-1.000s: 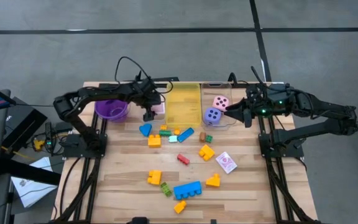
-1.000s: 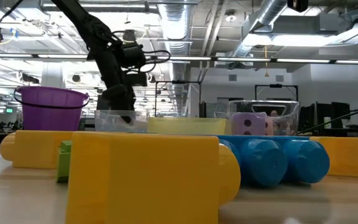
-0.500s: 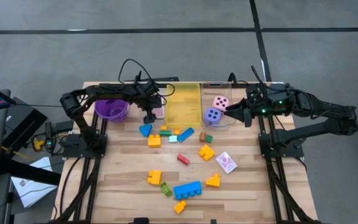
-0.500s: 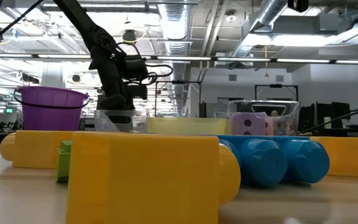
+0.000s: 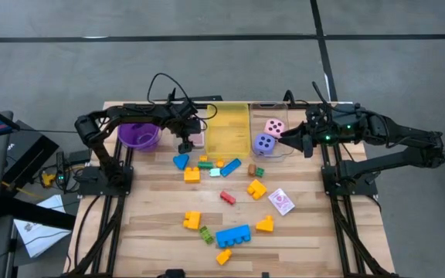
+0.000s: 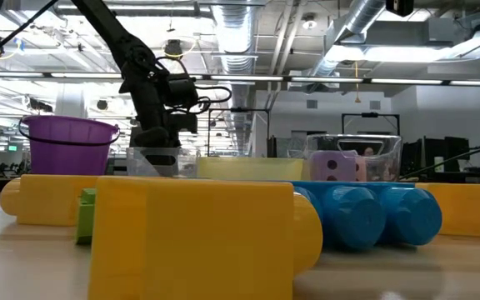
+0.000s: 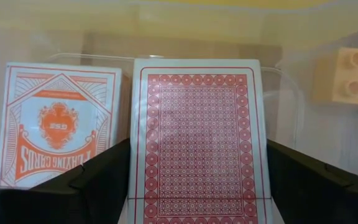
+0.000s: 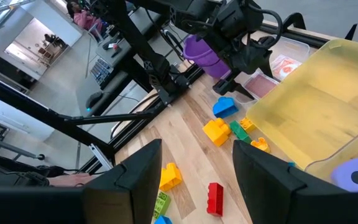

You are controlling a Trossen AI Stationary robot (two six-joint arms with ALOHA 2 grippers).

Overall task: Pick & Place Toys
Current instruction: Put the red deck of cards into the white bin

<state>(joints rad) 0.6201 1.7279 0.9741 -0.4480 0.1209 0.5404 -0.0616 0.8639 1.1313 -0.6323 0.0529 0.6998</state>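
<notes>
Left end effector point(image 7: 197, 186) poised over the clear bin point(image 5: 194, 131) beside the purple bowl point(image 5: 138, 137), fingers spread wide on either side of a red-backed playing card point(image 7: 197, 137); grip unclear. Card box point(image 7: 58, 130) alongside in the same bin. Right end effector point(image 8: 191, 174) half open, empty, beside the dice point(image 5: 268, 135). Blocks point(image 5: 232, 235) scattered across the worktop point(image 5: 153, 232).

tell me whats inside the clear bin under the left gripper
Inside the clear bin, between the left gripper's open fingers, a red-backed playing card lies beside a card box. The card hides whatever lies beneath it.
</notes>
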